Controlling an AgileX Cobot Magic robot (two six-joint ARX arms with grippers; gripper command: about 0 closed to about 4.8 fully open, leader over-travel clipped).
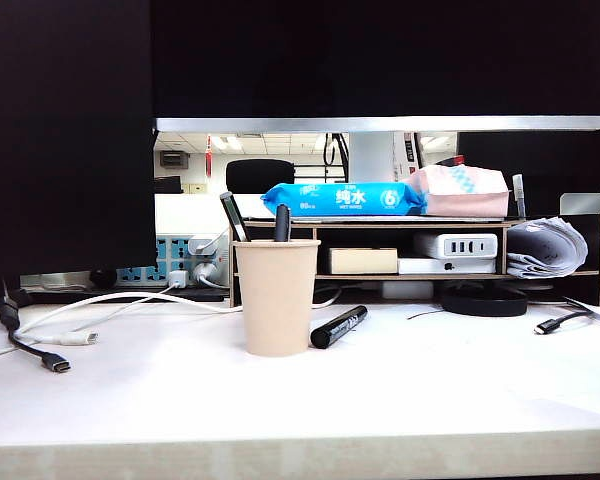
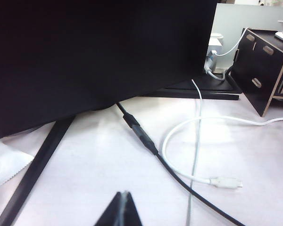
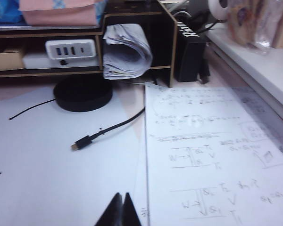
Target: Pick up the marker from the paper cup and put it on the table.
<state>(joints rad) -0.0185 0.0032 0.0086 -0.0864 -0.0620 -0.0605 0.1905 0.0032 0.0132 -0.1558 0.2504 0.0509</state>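
Marker lies on table beside cup (both fingers together, empty).

Not a lot to read here tbh. The blue wet wipes pack on top of the shelf has big white Chinese characters "纯水", a "6" in a circle near its right end, and tiny print under it that looks like "WET WIPES". The marker lying on the desk has small white lettering on the barrel, too small to make out. In the right wrist view the black box beside the shelf shows white letters starting "R", the rest unreadable. The paper sheet is covered in handwritten notes and sketches; I can pick out "V" and "T" letters and arrows, nothing more.
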